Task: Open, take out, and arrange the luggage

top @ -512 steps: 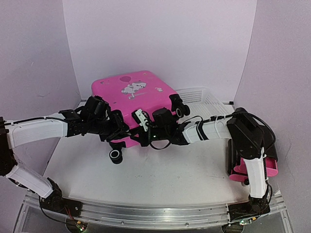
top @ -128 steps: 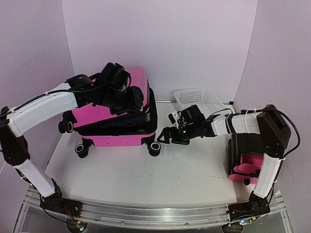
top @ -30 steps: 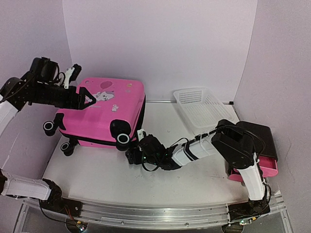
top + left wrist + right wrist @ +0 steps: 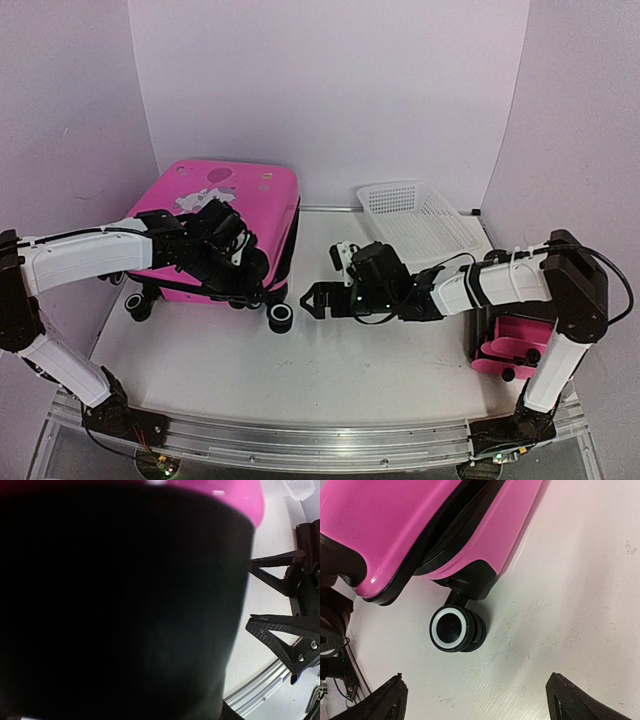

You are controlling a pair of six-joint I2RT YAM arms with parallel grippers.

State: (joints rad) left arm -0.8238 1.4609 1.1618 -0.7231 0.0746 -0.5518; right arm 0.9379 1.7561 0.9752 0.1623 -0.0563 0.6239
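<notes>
The hot-pink luggage (image 4: 245, 192) lies shut at the back left, stickered lid up, its wheels toward the front. My left gripper (image 4: 240, 268) is pressed against its front side by the black zipper band; the left wrist view is mostly dark, with a pink strip of the luggage (image 4: 210, 495), and the table and my open right gripper at the right, so its jaws are hidden. My right gripper (image 4: 313, 298) hovers low over the table just right of the front right wheel (image 4: 281, 318), open and holding nothing. In the right wrist view that wheel (image 4: 452, 628) sits beyond the spread gripper (image 4: 477, 702), under the luggage (image 4: 395, 515).
A white mesh basket (image 4: 415, 215) stands at the back right. A small black cabinet with pink drawers (image 4: 515, 345) sits at the right edge behind my right arm. Purple walls close in the left, back and right.
My left arm has come down from high at the left onto the luggage's front side. The luggage has settled lower and shifted. My right gripper has backed off to the right of the wheel.
</notes>
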